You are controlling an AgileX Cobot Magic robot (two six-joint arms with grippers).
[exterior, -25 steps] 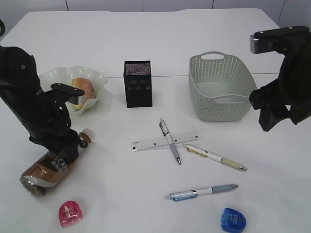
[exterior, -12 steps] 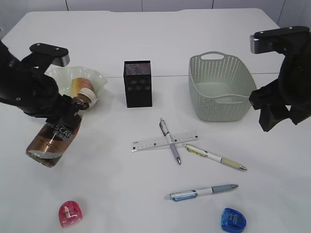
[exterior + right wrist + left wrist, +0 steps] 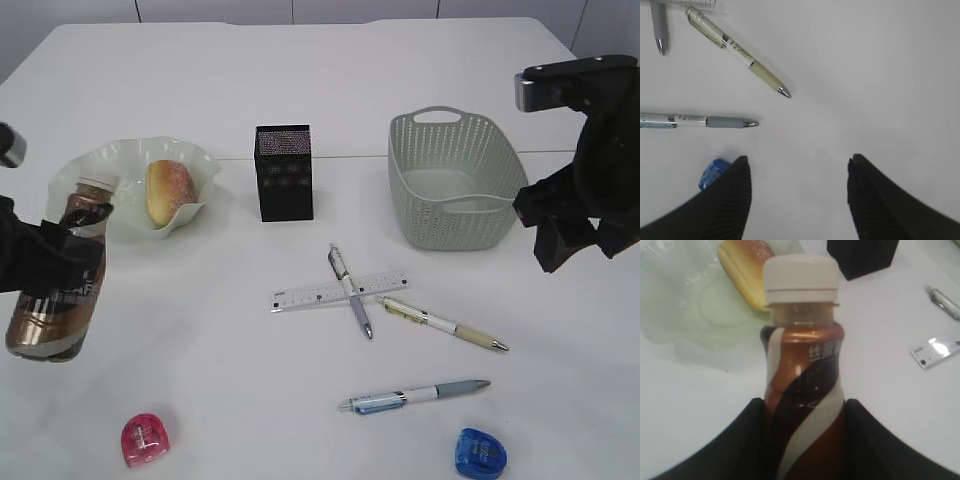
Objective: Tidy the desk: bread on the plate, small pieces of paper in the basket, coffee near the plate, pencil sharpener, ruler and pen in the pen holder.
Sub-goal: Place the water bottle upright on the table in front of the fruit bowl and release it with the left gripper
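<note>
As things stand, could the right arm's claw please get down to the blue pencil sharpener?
Probably yes: the right claw is open and empty, and the blue pencil sharpener lies on bare table beside it with nothing between them.

The black left gripper [image 3: 45, 262] is mostly cut off by the exterior view's left edge, its fingers [image 3: 735, 440] hiding part of the upper body of the brown, white-capped plastic coffee bottle [image 3: 802, 375], whose label lettering is blurred.

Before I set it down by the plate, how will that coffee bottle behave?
The coffee bottle looks full, so probably heavy for its size. Tall and narrow, it may tip if released tilted, then roll. Its glossy label could slip between the left gripper's fingers, which clamp it below the neck.
</note>
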